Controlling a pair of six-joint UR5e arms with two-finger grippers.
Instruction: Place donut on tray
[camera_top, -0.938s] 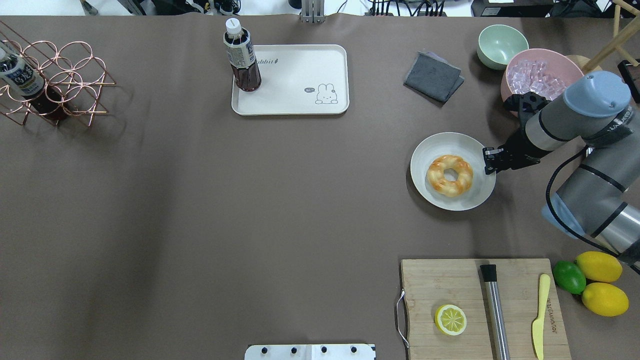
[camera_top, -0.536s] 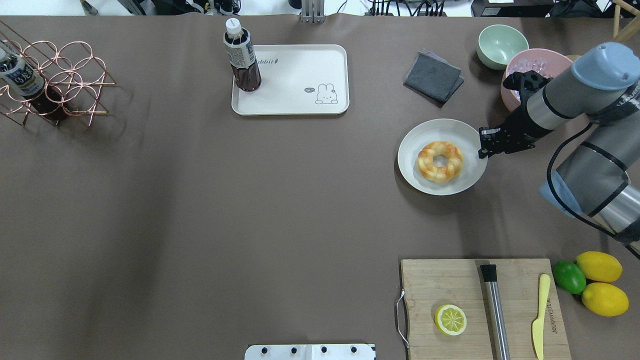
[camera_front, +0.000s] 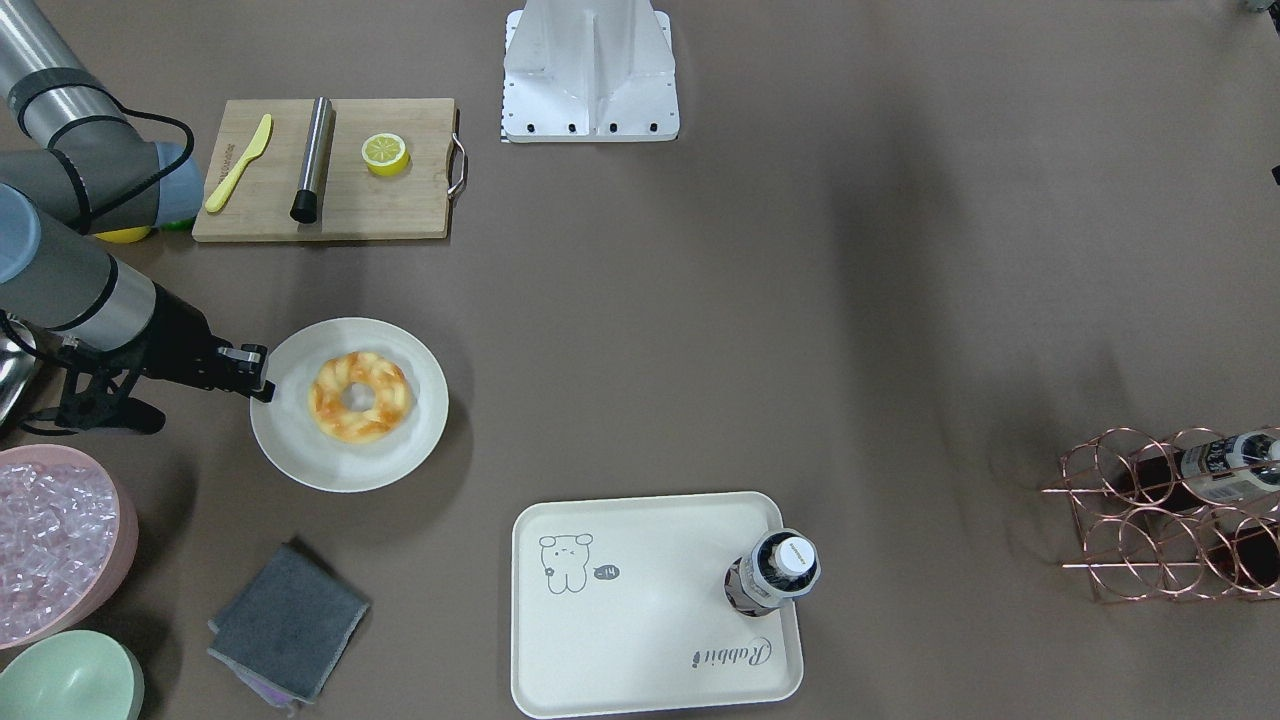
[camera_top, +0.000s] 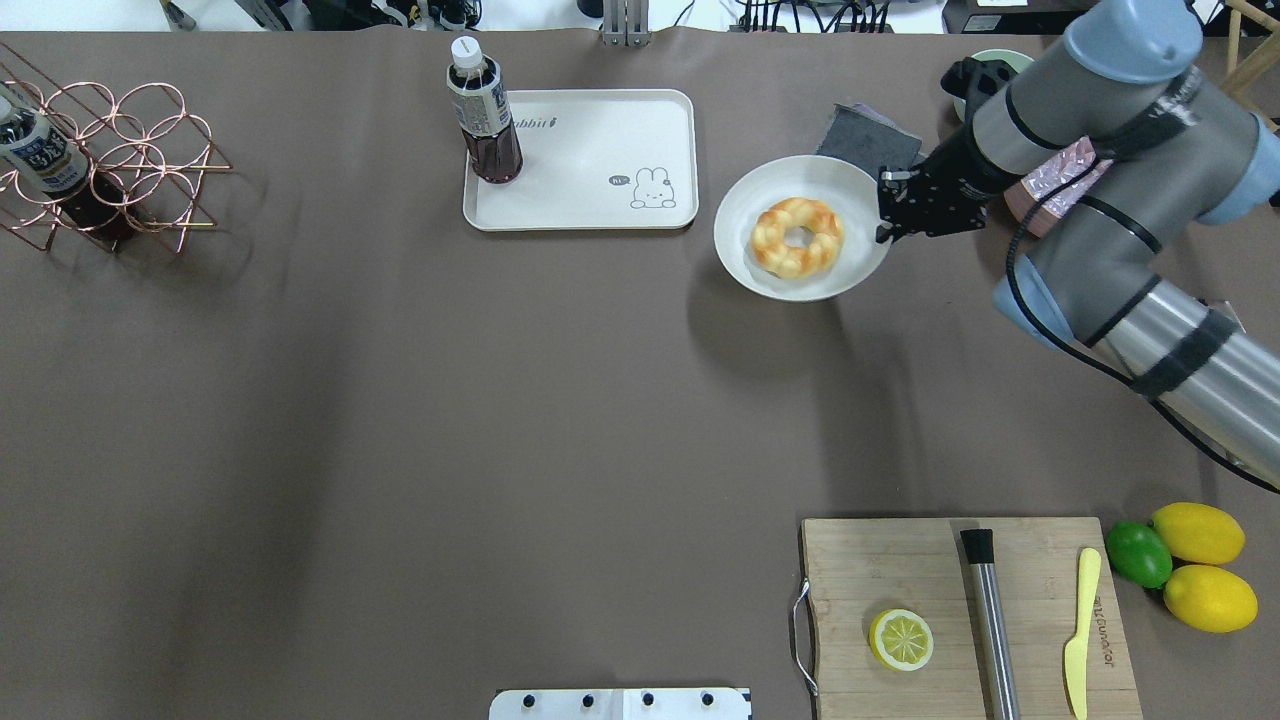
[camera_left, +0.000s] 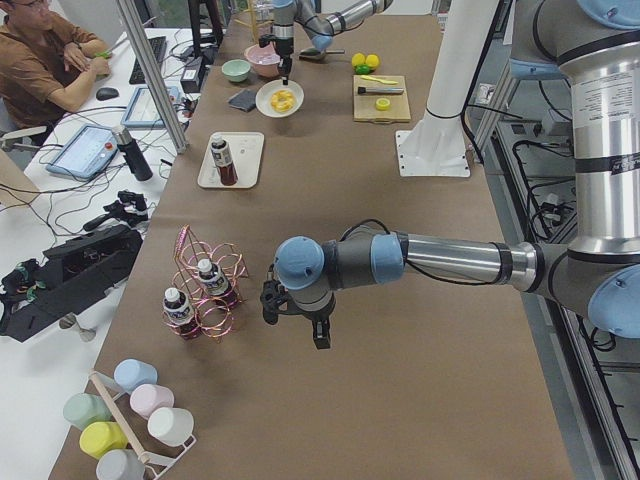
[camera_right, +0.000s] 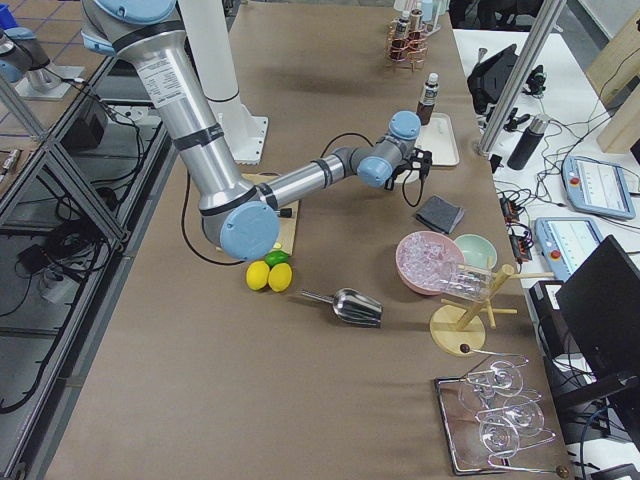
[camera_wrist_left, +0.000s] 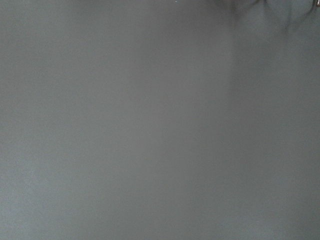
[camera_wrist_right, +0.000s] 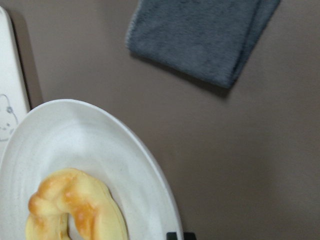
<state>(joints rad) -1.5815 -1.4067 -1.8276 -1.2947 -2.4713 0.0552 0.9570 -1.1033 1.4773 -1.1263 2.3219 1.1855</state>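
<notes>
Shows from overhead one donut (camera_top: 797, 236) lying on one round pale plate (camera_top: 740, 250), near the one tray (camera_top: 590, 200), not on it. Grips the plate's rim with the right gripper (camera_top: 885, 205), narrowly closed. Adds one bottle (camera_top: 483, 115) standing at the middle of the tray's short edge, and one grey cloth (camera_top: 860, 135) partly hidden behind the plate. Catches the left gripper (camera_left: 320, 335) only from the left end; cannot tell its opening.
</notes>
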